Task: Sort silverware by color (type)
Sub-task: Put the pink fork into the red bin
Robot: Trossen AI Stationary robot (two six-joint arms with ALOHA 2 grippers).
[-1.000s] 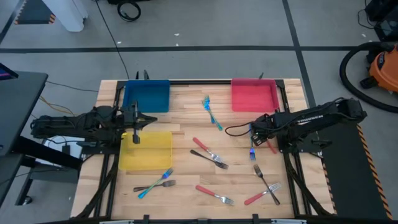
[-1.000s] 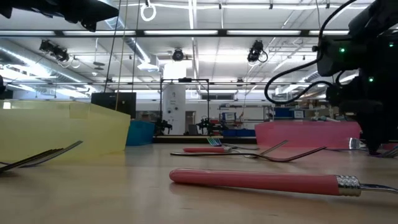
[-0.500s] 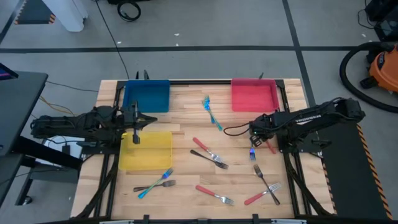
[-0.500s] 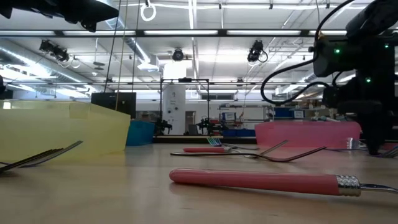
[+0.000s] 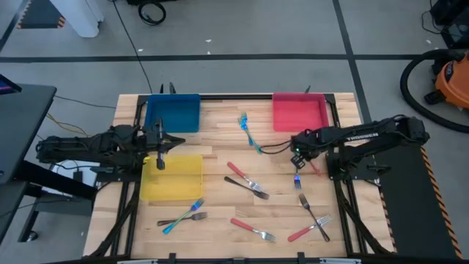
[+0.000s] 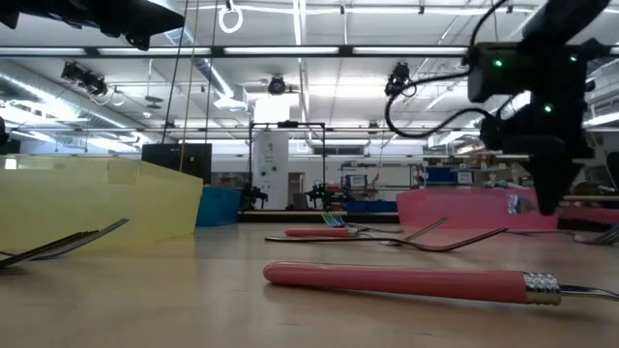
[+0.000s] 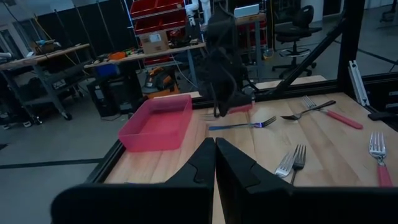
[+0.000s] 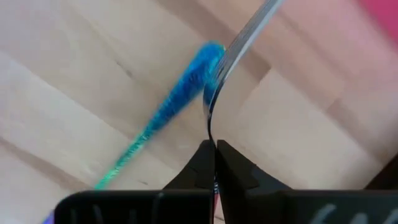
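Evidently early: right pincer (image 5: 297, 163) clamped shut on red-handled metal fork (image 5: 297, 176); blue (image 5: 173, 113), red (image 5: 300, 112), yellow plastic trays (image 5: 172, 177) hold nothing; remaining forks scattered on wooden worktop (image 5: 220, 139); left pincer (image 5: 160, 141) shut, holding nothing, idle over yellow tray.

even overhead strip lighting, soft shadows, motion-blurred right wrist view

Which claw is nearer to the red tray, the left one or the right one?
Right. The right claw is just in front of the red tray, off its near edge. The left claw is far across the table, between the blue tray and the yellow tray.
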